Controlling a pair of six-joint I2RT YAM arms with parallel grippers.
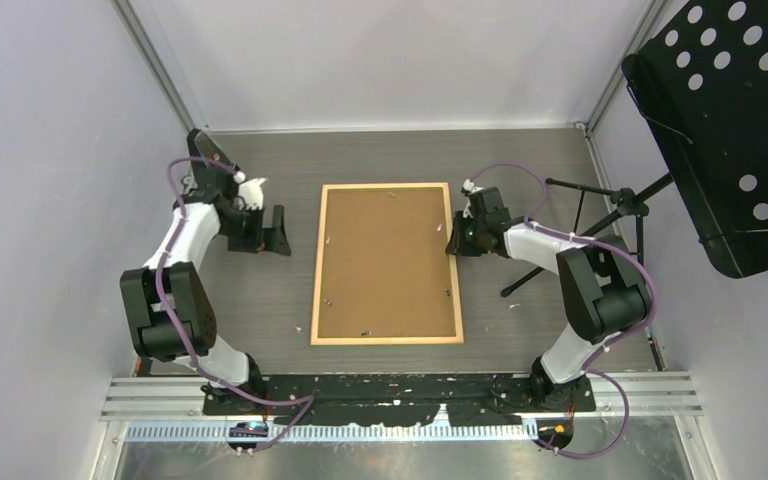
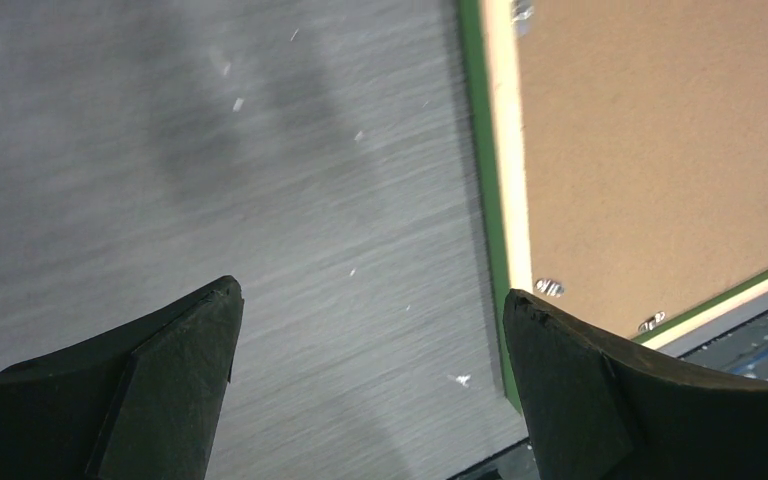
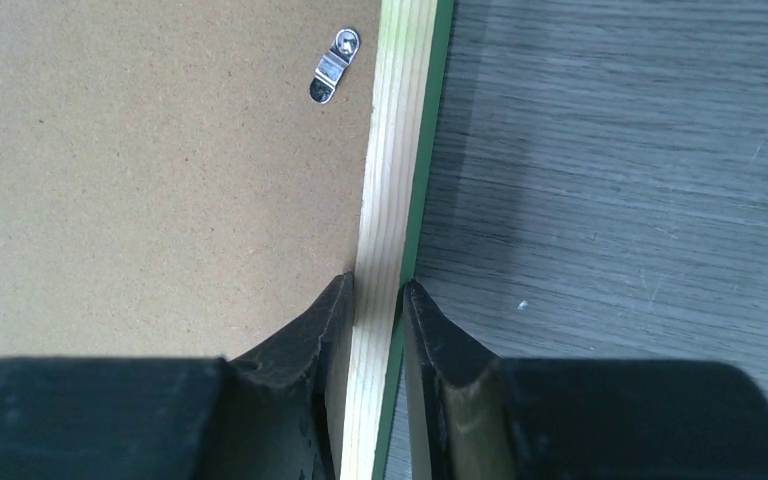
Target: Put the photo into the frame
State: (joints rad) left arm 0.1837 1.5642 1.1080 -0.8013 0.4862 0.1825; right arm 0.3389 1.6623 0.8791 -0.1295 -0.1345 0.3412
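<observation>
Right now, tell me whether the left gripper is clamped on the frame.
No: the left gripper stands wide open above the table, and the frame lies off to its side, not between the fingers.

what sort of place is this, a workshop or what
Probably a robot lab test cell: plain pale walls box in a grey table, two robot arms are bolted to a rail at its near edge, and a black perforated stand sits at the right.
</observation>
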